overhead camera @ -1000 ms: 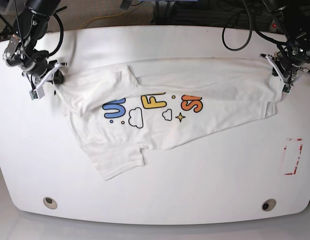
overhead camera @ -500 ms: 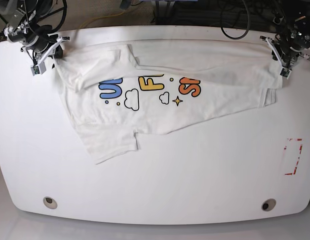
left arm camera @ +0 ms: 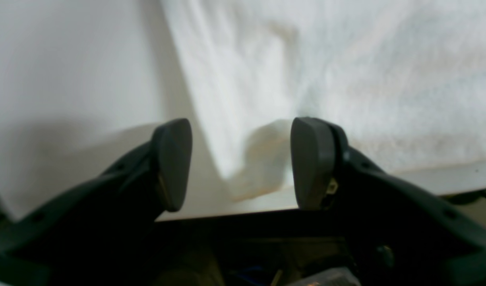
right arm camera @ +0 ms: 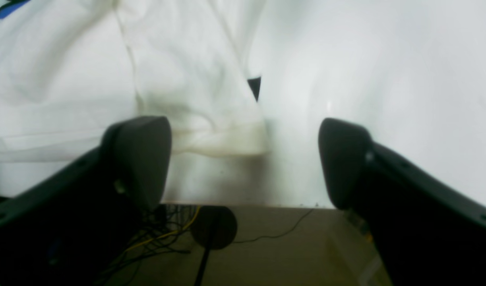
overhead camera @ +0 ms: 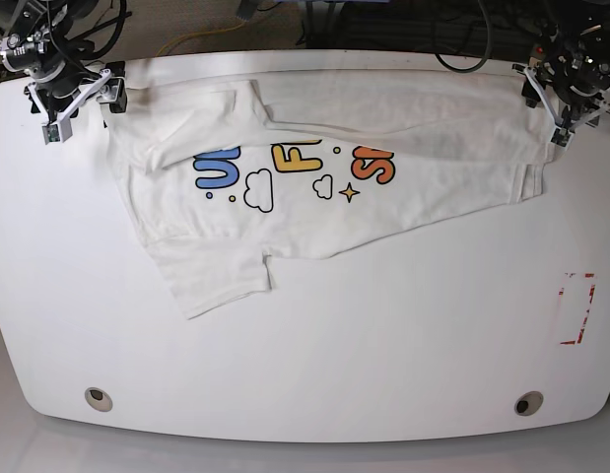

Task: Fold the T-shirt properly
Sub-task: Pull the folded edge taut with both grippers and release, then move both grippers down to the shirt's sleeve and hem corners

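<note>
Looks like the tail end of a stretch-and-lay-flat step, not a real fold yet. T-shirt [overhead camera: 314,187] spread across the far half of the table [overhead camera: 383,355], one fold already over the top of the print, a sleeve poking toward 7 o'clock. Left gripper [overhead camera: 571,94] parked at the 2 o'clock corner, jaws spread, a cloth corner sitting loose between the pads [left arm camera: 312,163], nothing pinched. Right gripper [overhead camera: 73,94] at the 10 o'clock corner, jaws wide apart too, hem edge just ahead of them, not clamped. Next up, probably: back off, re-grab along the near edge or that sleeve, then fold it inward. Worth avoiding any snag on the loose corner while pulling away.
</note>
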